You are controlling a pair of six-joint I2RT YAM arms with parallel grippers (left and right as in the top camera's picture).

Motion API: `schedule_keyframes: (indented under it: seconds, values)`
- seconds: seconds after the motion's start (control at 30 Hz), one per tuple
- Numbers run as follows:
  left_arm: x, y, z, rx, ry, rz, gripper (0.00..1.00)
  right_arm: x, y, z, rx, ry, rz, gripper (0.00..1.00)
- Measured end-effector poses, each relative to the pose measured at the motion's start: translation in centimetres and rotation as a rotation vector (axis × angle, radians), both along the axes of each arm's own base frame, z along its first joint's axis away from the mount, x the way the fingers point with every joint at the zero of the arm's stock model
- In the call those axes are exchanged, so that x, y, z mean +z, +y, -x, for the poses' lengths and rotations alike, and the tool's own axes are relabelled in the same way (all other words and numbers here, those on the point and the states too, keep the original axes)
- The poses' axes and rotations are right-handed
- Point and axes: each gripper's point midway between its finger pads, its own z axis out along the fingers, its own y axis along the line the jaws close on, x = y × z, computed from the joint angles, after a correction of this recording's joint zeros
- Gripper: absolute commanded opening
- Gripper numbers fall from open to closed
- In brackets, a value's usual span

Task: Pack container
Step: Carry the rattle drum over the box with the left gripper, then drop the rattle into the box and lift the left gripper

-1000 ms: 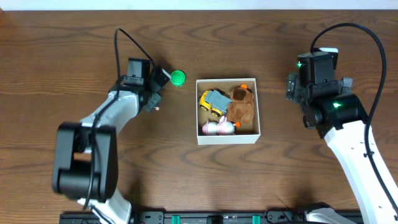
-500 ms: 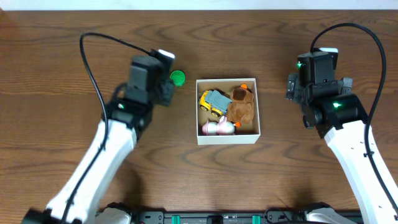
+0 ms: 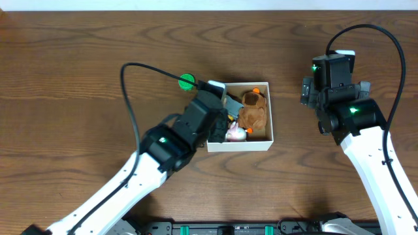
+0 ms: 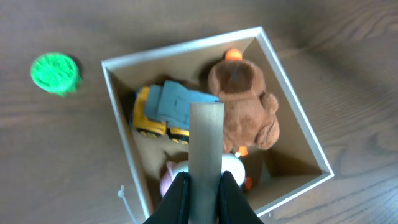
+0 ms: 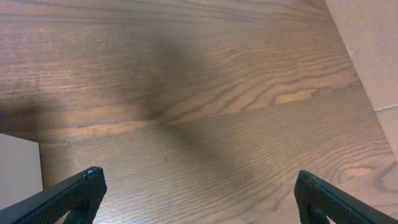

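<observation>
left wrist view and overhead view. the left gripper [image 4: 205, 188] hangs directly above the container [image 4: 119, 121], its two dark fingers [image 4: 177, 202] clenched on a flat grey strip [image 4: 206, 140] that projects forward from between the fingertips. what the strip is cannot be told. the container, a shallow square box, white outside and brown inside, rests on the wooden table [image 4: 348, 74] just below this hand. the strip's far end lies over its middle.

inside the container, beyond the tip of the strip and slightly to its left in the wrist view, lies a yellow toy truck [image 4: 163, 112] with a blue-grey bed. to the right of the strip sits a brown plush toy [image 4: 239, 102] with orange parts, touching the truck. close under the fingers, nearer the hand than the truck, lies a pink and white toy [image 4: 169, 182], partly hidden by the gripper. a green round object [image 4: 56, 73] lies on the table outside the container, beyond the hand and well to its left, near the far corner of the box but apart from it.

right wrist view. the right gripper [image 5: 199, 175] is released, its jaws spread wide with nothing between them, above bare wood grain. in the overhead view the container stands well apart from this hand, on the side toward the other arm.
</observation>
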Motion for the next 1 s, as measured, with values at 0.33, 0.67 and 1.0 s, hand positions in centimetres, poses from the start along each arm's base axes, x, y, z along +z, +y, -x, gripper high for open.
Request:
schedule_keyframes:
  seconds: [0.33,0.67,1.0]
  values:
    - [-5.3,-1.1,-1.1,0.044,0.115,-0.051,0.06,0.0,0.0,0.0,0.0,0.0,0.0,0.99]
    - [-7.0,-1.1,-1.1,0.067,0.159,-0.066,0.41,0.0,0.0,0.0,0.0,0.0,0.0,0.99]
    - [-6.8,-1.2,-1.3,0.074,0.15,-0.055,0.53,0.0,0.0,0.0,0.0,0.0,0.0,0.99]
